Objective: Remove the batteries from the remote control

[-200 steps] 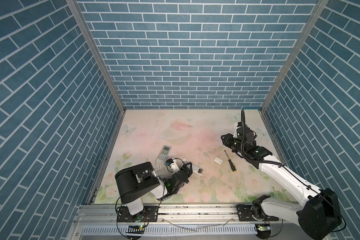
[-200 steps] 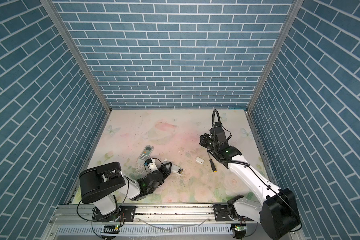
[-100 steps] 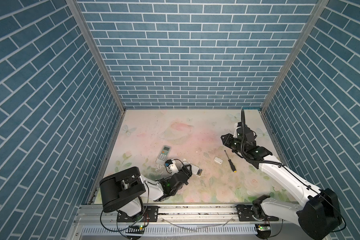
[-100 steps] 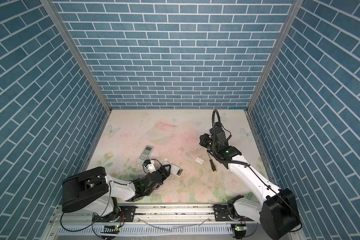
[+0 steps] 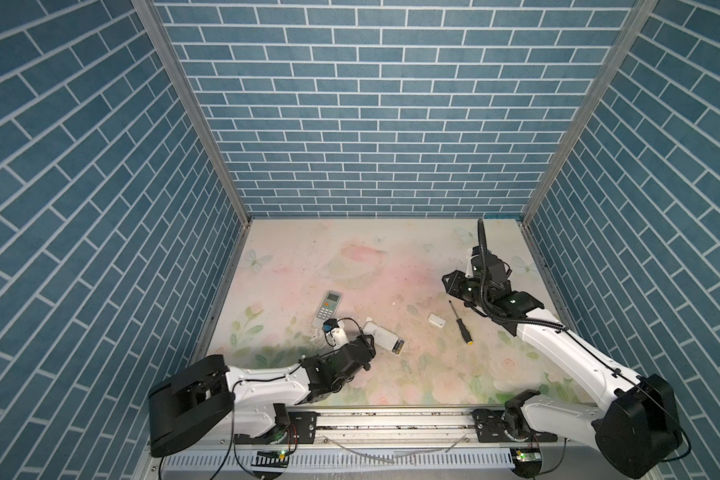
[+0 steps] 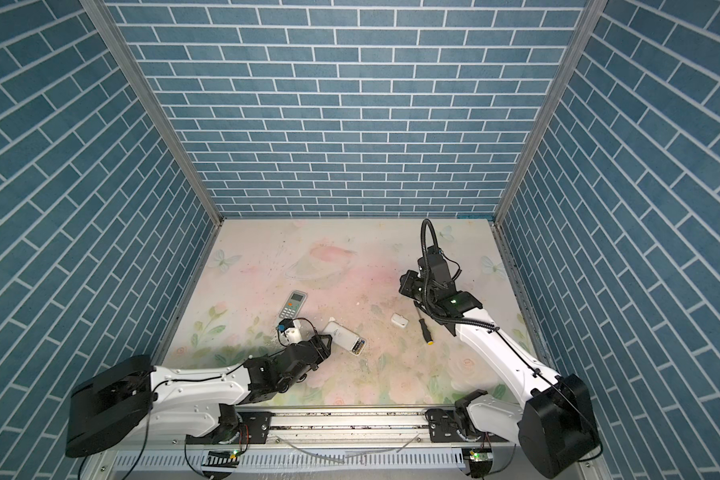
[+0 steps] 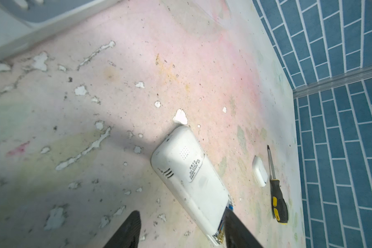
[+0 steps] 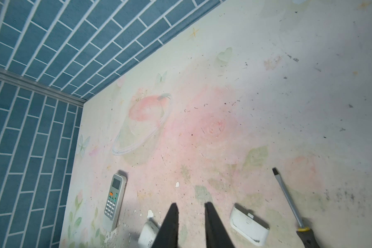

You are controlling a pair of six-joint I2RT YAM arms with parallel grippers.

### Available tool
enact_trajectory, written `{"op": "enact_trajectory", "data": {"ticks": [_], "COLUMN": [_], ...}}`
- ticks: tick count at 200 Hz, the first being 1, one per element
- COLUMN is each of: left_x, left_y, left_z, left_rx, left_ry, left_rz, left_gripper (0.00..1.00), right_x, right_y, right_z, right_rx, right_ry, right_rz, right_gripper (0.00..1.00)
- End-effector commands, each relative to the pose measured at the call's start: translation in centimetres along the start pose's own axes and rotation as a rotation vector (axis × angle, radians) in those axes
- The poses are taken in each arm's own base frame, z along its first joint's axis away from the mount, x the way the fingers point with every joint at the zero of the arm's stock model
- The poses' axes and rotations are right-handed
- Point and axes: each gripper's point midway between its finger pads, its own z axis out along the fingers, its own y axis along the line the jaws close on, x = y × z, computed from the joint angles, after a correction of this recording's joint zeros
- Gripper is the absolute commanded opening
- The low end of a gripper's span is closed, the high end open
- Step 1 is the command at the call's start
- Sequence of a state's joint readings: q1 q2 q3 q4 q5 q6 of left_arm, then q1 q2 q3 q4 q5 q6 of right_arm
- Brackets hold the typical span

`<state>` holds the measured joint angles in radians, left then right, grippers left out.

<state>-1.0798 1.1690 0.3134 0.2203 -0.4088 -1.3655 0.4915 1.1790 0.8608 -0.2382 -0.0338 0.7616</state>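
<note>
The left gripper (image 7: 180, 230) moves with jaws apart just left of the white remote (image 7: 191, 178), short of the open end where the batteries (image 5: 400, 345) sit in their bay, while the narrow, empty right gripper (image 8: 191, 216) hovers beyond the screwdriver (image 5: 460, 322).

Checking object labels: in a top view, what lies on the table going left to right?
Grey-faced remote → left gripper → face-down white remote with batteries showing → white cover → screwdriver → right gripper, raised.
</note>
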Motion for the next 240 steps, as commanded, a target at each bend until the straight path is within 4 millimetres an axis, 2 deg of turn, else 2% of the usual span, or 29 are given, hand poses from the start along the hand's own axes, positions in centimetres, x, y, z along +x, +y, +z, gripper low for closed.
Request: {"op": "enact_trajectory", "data": {"ticks": [1,34,65,95,104,108,119,139,156,211,240], "left_x": [-1.4,-4.3,-6.5,-6.1,-5.3,-5.5,-4.8,-3.6,-3.1,-1.8,-1.7], "left_y": [1.2,-0.4,-3.7,-7.0,-6.9,-7.8,-8.1,-7.8,-7.2,-3.8,-2.9], "left_z": [-0.7,-1.1,0.2,3.0,4.1,4.5,5.9,8.0,8.8,8.9,8.8], "left_rx": [-0.068,-0.037,0.046,0.134,0.136,0.154,0.164,0.155,0.137,0.031,-0.002], "left_ry": [0.019,0.058,0.133,0.245,0.288,0.292,0.329,0.384,0.407,0.466,0.472], "left_rz": [0.110,0.198,0.269,0.341,0.356,0.359,0.369,0.382,0.385,0.420,0.441], "left_gripper": [0.55,0.49,0.32,0.19,0.16,0.14,0.12,0.09,0.07,0.07,0.06], "right_x": [-0.2,1.9,4.6,6.6,7.0,7.2,7.8,8.6,8.9,8.1,7.5], "right_y": [0.3,-1.6,-2.2,-2.7,-3.0,-3.1,-3.3,-3.7,-4.2,-3.7,-3.1], "right_z": [-1.7,-3.2,-3.7,-4.0,-4.0,-4.0,-4.0,-4.1,-4.3,-4.6,-4.4], "right_rx": [0.024,0.154,0.205,0.271,0.284,0.285,0.282,0.286,0.299,0.291,0.284], "right_ry": [0.028,0.111,0.193,0.239,0.248,0.252,0.263,0.278,0.276,0.248,0.244], "right_rz": [-0.072,-0.142,-0.197,-0.240,-0.233,-0.231,-0.220,-0.209,-0.200,-0.210,-0.223], "right_gripper": [0.21,0.21,0.19,0.16,0.16,0.16,0.16,0.16,0.16,0.17,0.17]}}
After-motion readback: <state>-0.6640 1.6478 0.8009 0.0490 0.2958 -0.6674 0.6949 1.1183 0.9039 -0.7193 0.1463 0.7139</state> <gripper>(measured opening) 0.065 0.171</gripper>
